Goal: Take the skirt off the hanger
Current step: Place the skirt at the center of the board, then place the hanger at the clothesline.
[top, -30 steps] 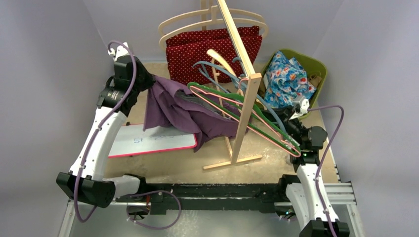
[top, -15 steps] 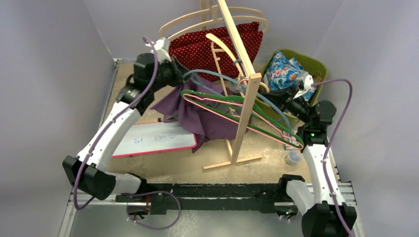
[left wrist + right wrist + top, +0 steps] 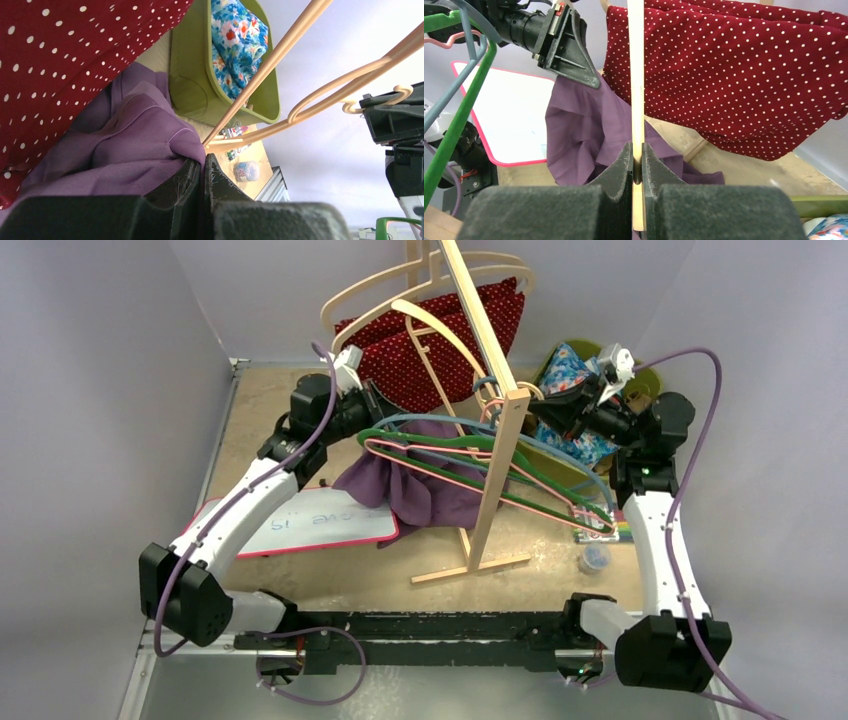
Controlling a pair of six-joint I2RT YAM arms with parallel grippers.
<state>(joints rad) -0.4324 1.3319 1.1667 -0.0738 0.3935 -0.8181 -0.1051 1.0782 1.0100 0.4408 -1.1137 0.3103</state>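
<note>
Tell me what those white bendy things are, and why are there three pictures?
They are two robot arms, a left arm and a right arm, bolted to a table. One picture looks down from above; the other two come from little cameras on each wrist. Each arm ends in an end effector, which pinches things. The left end effector is shut on a purple skirt. The right end effector is shut on a wooden hanger. On the table are a rack, a whiteboard and a green bin of flowery cloth.
</note>
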